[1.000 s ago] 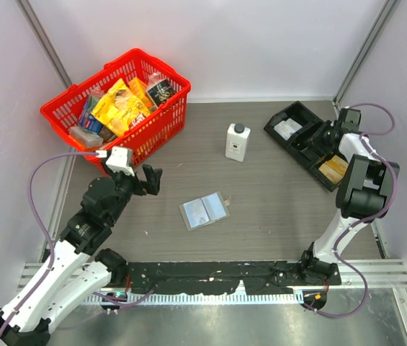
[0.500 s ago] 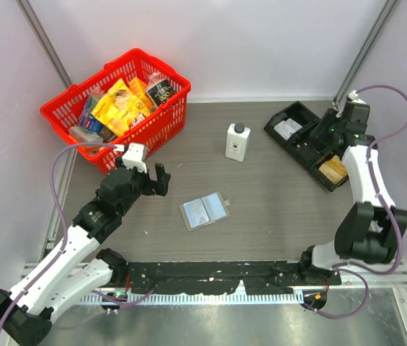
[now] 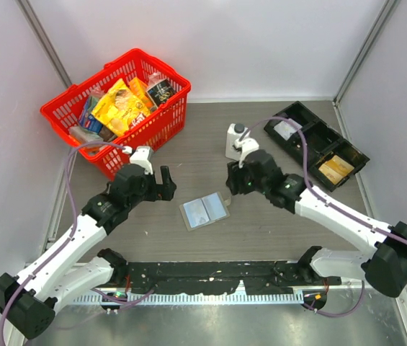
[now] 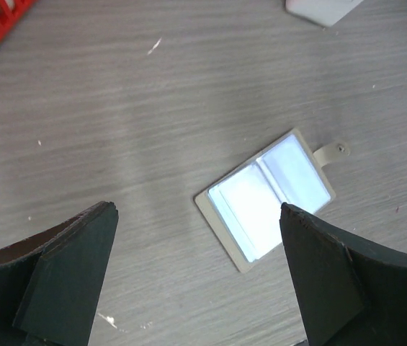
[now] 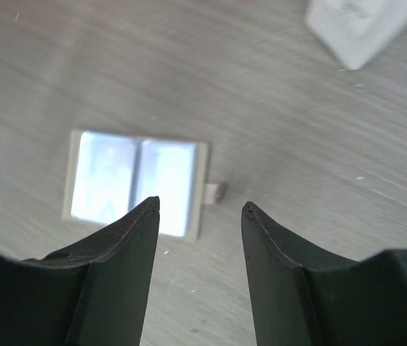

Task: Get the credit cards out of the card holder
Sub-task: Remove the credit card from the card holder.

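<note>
The card holder (image 5: 202,169) is laid open on the surface (image 3: 261,234) at the middle, and the light credit cards (image 4: 246,213) are seen in both of its pockets. The left hand (image 3: 167,183) is held wide open and empty just to its far left. The right hand (image 5: 200,205) is held partly open and empty just to its far right. A white bottle (image 3: 232,140) stands directly behind the right hand, partly hidden by it. A red basket (image 3: 161,130) of packets is set far left, and a black compartment tray (image 3: 310,137) far right.

Bright, even light, soft shadows. Cards (image 4: 268,194) between the left fingers (image 4: 59,288) are blown out white. Right wrist view's blurry, right fingers (image 5: 109,288) just dark blobs.
</note>
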Controlling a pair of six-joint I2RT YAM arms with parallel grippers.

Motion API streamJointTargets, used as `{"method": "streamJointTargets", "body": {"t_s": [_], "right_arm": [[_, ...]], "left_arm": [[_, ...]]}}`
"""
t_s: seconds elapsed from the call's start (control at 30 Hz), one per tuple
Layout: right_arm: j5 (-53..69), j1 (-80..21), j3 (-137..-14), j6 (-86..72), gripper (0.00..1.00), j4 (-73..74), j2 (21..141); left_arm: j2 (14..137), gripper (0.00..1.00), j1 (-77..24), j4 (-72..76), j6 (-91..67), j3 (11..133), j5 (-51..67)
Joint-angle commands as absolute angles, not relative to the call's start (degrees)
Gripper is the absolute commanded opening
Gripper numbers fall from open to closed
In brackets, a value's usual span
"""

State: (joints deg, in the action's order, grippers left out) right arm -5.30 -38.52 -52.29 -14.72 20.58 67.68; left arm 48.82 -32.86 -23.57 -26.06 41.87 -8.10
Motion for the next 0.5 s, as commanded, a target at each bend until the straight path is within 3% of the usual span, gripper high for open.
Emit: {"method": "streamJointTargets", "body": {"t_s": [0.0, 0.2, 0.47], "right_arm": [[-12.0, -48.4, -51.2, -15.6, 0.54, 13.5, 69.1], [-12.7, -60.1, -51.9, -14.5, 0.54, 9.2, 77.1], [-14.9, -66.0, -53.3, -14.2, 0.54, 6.2, 87.6]], "left_arm": [[50.0, 0.99, -32.6, -28.0, -31.8, 43.2, -6.9], [51.9, 0.99, -32.5, -30.7, -36.2, 41.8, -7.1], [52.4, 0.99, -32.5, -31.5, -39.2, 40.2, -6.7]]}}
